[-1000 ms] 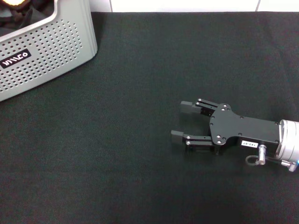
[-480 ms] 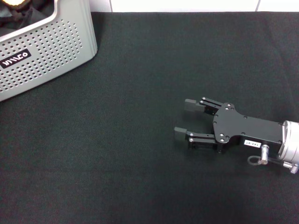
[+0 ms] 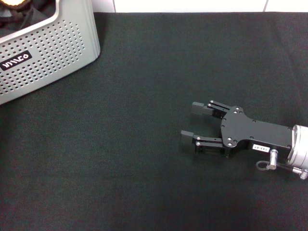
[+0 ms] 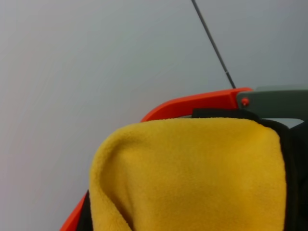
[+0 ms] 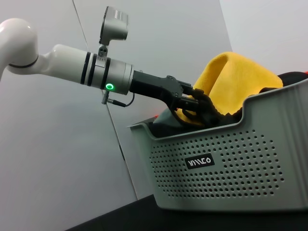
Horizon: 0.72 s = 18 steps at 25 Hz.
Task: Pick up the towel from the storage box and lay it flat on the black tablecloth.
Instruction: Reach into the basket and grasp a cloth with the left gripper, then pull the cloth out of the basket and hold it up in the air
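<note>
The black tablecloth (image 3: 154, 72) covers the worktop and lies bare and flat in front of the storage box (image 3: 45, 60), which sits at its far left corner in the head view. The right end effector (image 3: 186, 121) rests low over the cloth, well apart from the box, its two fingers spread and holding nothing.

The right wrist view shows the box (image 5: 231, 168) from the side, with the left end effector (image 5: 196, 107) reaching in over its rim. Its dark fingers appear partly open at a fold of the towel (image 5: 231, 82), which rises above the rim in a yellow hump while the remainder sits down inside. In the left wrist view the yellow fleece (image 4: 192, 178) fills the foreground, with its black edging at one side.

The towel looks light, soft and limp. It will likely drape and hang from whatever point is gripped, without slipping much, since fleece gives good purchase. A hold near a corner or along the stitched edge seems best, so the cloth unfolds under its own weight and can be drawn out flat beside the box.
</note>
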Available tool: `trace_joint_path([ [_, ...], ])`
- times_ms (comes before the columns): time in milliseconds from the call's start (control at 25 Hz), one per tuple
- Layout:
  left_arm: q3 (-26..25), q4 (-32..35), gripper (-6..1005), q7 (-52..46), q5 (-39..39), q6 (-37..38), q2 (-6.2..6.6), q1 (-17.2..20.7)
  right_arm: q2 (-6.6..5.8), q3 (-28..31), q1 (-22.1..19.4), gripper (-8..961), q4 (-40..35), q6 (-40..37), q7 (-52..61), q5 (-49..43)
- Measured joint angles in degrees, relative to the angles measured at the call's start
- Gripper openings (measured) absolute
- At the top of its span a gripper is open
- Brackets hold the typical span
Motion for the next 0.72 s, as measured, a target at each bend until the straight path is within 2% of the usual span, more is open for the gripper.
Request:
trace_joint_path([
  [280,1.19,0.32,531,-0.85,0.23,-0.88,0.08,0.25,0.00,-0.11,0.00,868,0.68,-0.12,-0.52,1.04],
  [480,2.17,0.45,312,-1.07,0.38,-0.78,0.14,0.29,0.00,-0.11,0.08,868,1.16,-0.12,-0.55,1.37],
  [720,3.03,1.64,111,-1.49,0.05,-0.77,0.03,1.10,0.00,0.02,-0.09,867,1.28,-0.08,-1.15,1.46],
])
